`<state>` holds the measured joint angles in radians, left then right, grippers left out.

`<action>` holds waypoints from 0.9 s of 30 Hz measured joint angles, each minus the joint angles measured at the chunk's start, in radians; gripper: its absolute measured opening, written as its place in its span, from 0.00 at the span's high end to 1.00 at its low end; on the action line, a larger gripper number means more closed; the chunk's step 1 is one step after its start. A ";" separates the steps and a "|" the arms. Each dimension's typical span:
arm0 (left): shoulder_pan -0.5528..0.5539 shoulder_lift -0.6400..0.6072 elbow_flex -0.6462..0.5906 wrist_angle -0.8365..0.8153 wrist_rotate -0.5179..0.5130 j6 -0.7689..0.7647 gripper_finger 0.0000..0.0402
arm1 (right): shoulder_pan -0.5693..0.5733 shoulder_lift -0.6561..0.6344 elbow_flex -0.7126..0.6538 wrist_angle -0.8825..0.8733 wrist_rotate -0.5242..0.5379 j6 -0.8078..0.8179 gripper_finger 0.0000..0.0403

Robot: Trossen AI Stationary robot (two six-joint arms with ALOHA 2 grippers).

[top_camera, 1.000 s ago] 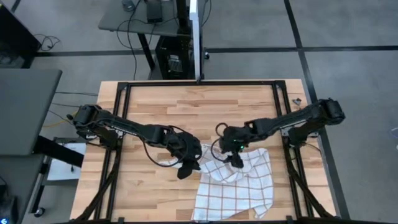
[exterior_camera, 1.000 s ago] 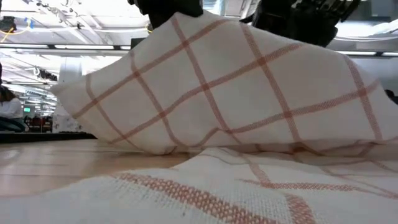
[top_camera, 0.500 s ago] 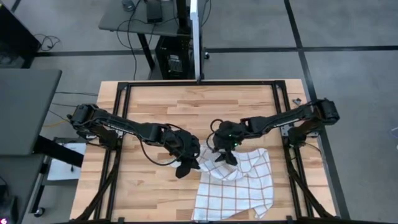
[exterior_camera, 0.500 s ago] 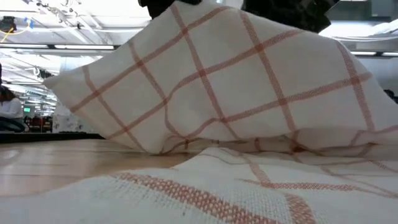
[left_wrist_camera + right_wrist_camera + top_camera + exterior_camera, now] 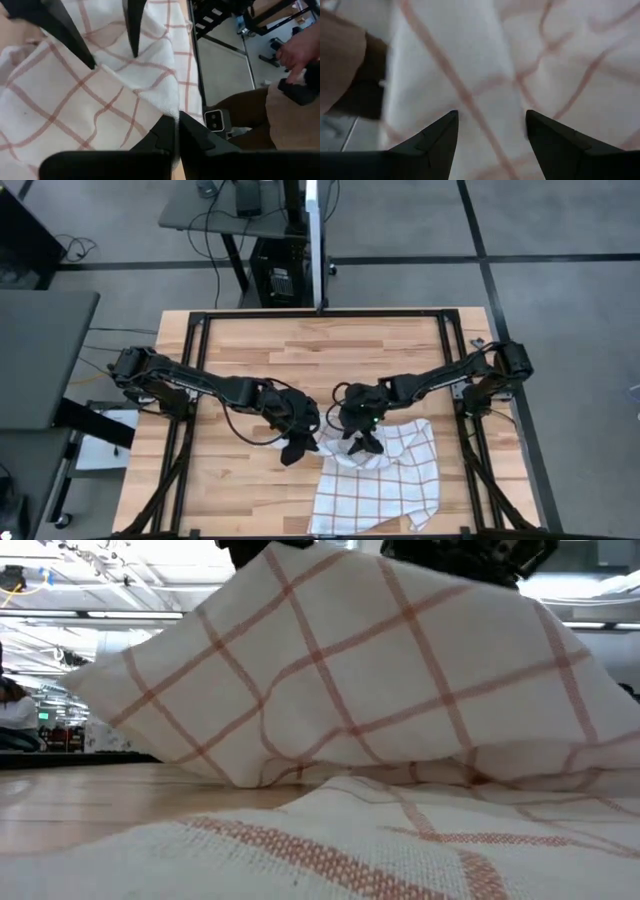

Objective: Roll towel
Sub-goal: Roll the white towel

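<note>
Checked towel [image 5: 385,475]: on the wooden table [image 5: 250,340], near right, far edge raised (folded over). Left gripper [image 5: 176,131]: clamped on that edge; right gripper [image 5: 490,131]: spread wide over cloth.

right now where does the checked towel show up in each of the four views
High view: the checked towel lies at the table's front right, between and below both grippers.
Low view: it fills the picture, a lifted fold over a flat layer.
Left wrist view: it covers the left and middle, its edge clamped in the left gripper.
Right wrist view: it fills the frame beyond the open right gripper.
Shared landmark: the red check lines.
</note>
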<state>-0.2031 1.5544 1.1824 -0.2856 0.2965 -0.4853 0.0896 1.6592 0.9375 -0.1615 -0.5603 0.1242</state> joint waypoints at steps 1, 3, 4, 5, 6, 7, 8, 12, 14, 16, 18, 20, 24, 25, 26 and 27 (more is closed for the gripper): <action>0.000 -0.011 0.000 -0.001 -0.001 -0.003 1.00 | -0.003 -0.001 0.000 -0.024 -0.008 -0.002 0.45; 0.000 -0.034 0.000 -0.023 -0.014 -0.005 1.00 | -0.014 -0.004 0.000 -0.071 -0.033 -0.015 0.45; 0.000 -0.046 0.000 -0.026 -0.025 -0.004 1.00 | -0.015 -0.004 0.000 -0.091 -0.045 -0.018 0.45; 0.000 -0.060 0.000 -0.032 -0.038 -0.003 1.00 | -0.016 -0.004 0.000 -0.098 -0.046 -0.021 0.45; 0.000 -0.073 0.000 -0.039 -0.042 -0.002 1.00 | -0.016 -0.004 0.000 -0.100 -0.047 -0.021 0.45; 0.000 -0.085 0.000 -0.040 -0.055 -0.002 1.00 | -0.015 -0.004 0.000 -0.095 -0.047 -0.022 0.46; 0.000 -0.097 0.000 -0.041 -0.062 -0.002 1.00 | -0.016 -0.004 0.000 -0.083 -0.049 -0.025 0.47; 0.000 -0.131 0.000 -0.042 -0.078 0.001 1.00 | -0.035 -0.004 0.000 -0.037 -0.044 -0.029 0.51; 0.000 -0.136 0.000 -0.042 -0.080 0.002 1.00 | -0.046 -0.004 0.000 -0.010 -0.042 -0.031 0.54; 0.000 -0.138 0.000 -0.049 -0.081 0.002 1.00 | -0.056 -0.003 0.000 -0.001 -0.042 -0.032 0.59; 0.000 -0.137 0.000 -0.054 -0.083 0.002 1.00 | -0.060 -0.002 0.000 -0.027 -0.043 -0.048 0.69; 0.000 -0.137 0.000 -0.065 -0.085 0.002 1.00 | -0.060 -0.002 0.000 -0.052 -0.043 -0.068 0.83; 0.000 -0.137 0.000 -0.076 -0.087 0.002 1.00 | -0.076 -0.010 0.001 -0.099 -0.046 -0.053 0.98; 0.000 -0.137 0.000 -0.078 -0.087 0.002 1.00 | -0.087 -0.020 0.008 -0.134 -0.044 -0.049 0.99; 0.000 -0.137 0.000 -0.081 -0.087 0.002 1.00 | -0.101 -0.034 0.019 -0.173 -0.033 -0.054 0.99; 0.000 -0.137 0.000 -0.086 -0.087 0.003 1.00 | -0.116 -0.055 0.032 -0.219 -0.003 -0.067 0.99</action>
<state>-0.2035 1.4174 1.1824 -0.3716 0.2092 -0.4825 -0.0269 1.6046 0.9697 -0.3807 -0.5636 0.0573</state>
